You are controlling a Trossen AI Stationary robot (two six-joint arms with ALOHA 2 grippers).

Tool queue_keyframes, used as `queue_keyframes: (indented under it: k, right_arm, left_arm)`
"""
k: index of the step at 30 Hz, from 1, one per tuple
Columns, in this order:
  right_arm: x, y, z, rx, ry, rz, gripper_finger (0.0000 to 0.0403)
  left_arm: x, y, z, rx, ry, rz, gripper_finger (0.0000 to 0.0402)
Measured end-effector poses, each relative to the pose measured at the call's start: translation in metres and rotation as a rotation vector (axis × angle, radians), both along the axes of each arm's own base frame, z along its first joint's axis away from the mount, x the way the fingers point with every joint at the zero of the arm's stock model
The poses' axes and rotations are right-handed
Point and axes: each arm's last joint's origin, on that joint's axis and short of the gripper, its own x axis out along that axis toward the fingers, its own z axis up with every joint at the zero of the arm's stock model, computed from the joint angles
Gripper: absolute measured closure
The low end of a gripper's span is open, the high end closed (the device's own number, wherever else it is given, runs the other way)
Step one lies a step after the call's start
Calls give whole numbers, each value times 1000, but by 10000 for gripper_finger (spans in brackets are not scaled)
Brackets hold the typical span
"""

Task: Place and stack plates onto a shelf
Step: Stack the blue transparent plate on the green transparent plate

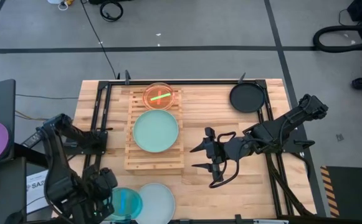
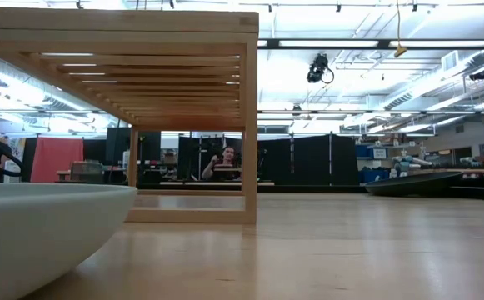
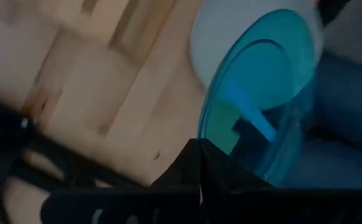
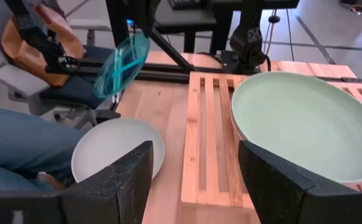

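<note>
A: Nearest edge, seven o'clock?

B: The left gripper (image 1: 106,194) is clamped on a small translucent blue plate (image 1: 126,202), lifted and tilted beside the whitish round plate (image 1: 156,200) lying flat.

A: Centre?

B: The right gripper (image 1: 203,156) hangs spread wide, empty. A large mint-green plate (image 1: 156,130) rests on the light-wood slatted shelf (image 1: 154,159).

A: Farther?

B: A small translucent orange plate (image 1: 161,96) at twelve o'clock on the shelf's far end.

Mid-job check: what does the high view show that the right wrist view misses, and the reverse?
Only the high view shows the whole red plate on the shelf and a black disc at the table corner. Only the right wrist view shows the blue plate lifted clear of the table and tilted, plus a person's jeans. Both show the mint-green plate on the shelf, the whitish plate and the open right end effector.
</note>
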Motion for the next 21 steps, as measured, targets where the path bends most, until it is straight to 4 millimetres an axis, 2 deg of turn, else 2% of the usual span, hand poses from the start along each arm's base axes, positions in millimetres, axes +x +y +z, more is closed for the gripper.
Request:
queue_keyframes:
  k: [7,16,21]
  right_arm:
    - [3,1,6,35,-65,0,163]
    - [5,2,12,67,-124,-3,163]
    - [7,3,11,141,-125,-33,163]
  left_arm:
    - [16,10,15,35,-115,-30,401]
    - [46,32,16,105,-117,-79,401]
    - [61,45,16,134,-113,-93,401]
